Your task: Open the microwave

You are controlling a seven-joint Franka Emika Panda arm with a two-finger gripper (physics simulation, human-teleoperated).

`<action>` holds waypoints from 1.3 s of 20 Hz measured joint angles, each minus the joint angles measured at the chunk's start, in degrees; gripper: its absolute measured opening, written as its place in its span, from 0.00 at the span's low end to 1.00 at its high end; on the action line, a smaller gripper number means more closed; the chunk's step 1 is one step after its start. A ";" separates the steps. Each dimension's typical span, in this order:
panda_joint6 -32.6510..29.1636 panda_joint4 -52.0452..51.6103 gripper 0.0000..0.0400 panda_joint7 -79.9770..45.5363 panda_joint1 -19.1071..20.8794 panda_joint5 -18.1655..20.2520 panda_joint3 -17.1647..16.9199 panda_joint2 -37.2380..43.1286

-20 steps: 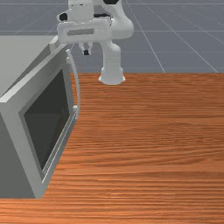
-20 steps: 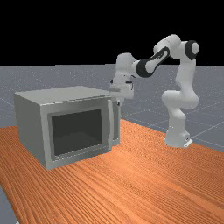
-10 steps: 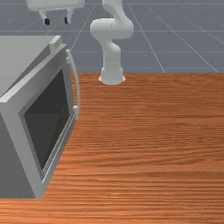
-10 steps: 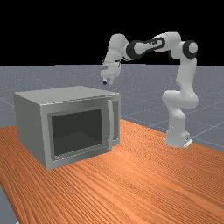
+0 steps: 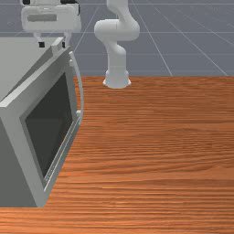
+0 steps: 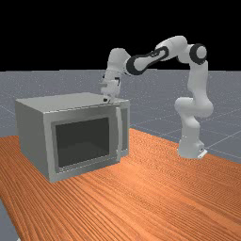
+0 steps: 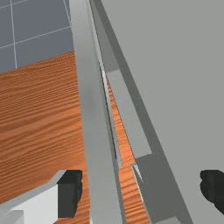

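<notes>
Front view: microwave point(image 5: 18, 59) at nine o'clock, door point(image 5: 24, 146) ajar. Gripper point(image 5: 52, 45) between ten and eleven o'clock, parted and gripping nothing; in the wrist view one finger point(image 7: 70, 192) is outside the door, the other point(image 7: 213, 186) over the casing. Contact unclear.

Handling (est.): door stiff, fairly light on its hinge, metal likely slippery, glass the fragile part. Best hold: free upper edge near the bowed handle point(image 5: 82, 91); pull outward.

Pose: far view, arm point(image 6: 200, 77) arched high from its base near four o'clock, hand pointing down.

No readable text, as far as visible
</notes>
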State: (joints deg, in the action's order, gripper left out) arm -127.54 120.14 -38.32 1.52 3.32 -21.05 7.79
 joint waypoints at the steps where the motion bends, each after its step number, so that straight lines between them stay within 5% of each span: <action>1: -0.22 0.14 1.00 -0.02 -0.14 0.05 0.29 -0.19; 8: -0.36 2.03 1.00 -1.28 -1.68 0.27 4.14 -0.65; 14: -0.68 1.98 1.00 -1.93 1.10 1.83 6.80 -3.22; 26: -0.79 1.61 1.00 -11.95 1.07 3.51 25.49 -4.23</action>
State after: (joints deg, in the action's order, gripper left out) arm -128.33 121.75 -50.28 2.59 6.82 4.44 3.56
